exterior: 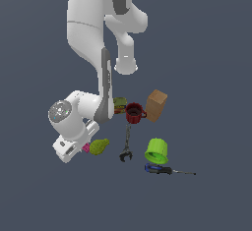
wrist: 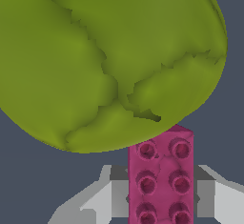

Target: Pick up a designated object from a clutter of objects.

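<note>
Exterior view: the gripper (exterior: 81, 149) is low at the clutter's edge on the exterior view's left. Only a sliver of the pink block (exterior: 86, 148) shows beside it, touching the pear (exterior: 99, 146).

Wrist view: the block (wrist: 161, 180) lies between the fingers (wrist: 107, 199), both pads against its sides, gripped. The pear (wrist: 105, 56) abuts its far end.

Both renders are evenly and softly lit, with no glare and no cast shadows seen. The exterior view is rendered coarse and slightly soft. In the wrist view, the pear (wrist: 105, 61) is shown with faceted, blotchy shading.
</note>
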Tool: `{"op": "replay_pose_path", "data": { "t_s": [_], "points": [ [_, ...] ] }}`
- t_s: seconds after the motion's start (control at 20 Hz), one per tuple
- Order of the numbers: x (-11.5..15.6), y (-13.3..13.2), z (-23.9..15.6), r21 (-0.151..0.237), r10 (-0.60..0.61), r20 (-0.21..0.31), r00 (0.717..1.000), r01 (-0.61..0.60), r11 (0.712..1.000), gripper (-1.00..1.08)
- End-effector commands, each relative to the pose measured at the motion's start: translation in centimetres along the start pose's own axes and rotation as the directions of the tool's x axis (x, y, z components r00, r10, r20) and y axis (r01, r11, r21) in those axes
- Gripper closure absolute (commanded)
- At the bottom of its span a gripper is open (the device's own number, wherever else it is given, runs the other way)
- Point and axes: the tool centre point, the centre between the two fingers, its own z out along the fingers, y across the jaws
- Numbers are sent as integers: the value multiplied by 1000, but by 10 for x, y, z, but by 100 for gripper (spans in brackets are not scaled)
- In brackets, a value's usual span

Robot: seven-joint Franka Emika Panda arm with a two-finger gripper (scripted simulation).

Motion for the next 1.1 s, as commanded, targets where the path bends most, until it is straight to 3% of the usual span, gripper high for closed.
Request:
{"op": "replay_pose_path", "data": {
  "t_s": [0.0,0.5,1.05],
  "points": [
    [0,0,0,0,0,0,1000,0,1000,108],
    [10,-3,-25,0,0,0,1000,0,1000,108],
    [48,-14,-125,0,0,1,1000,0,1000,108]
  ]
}}
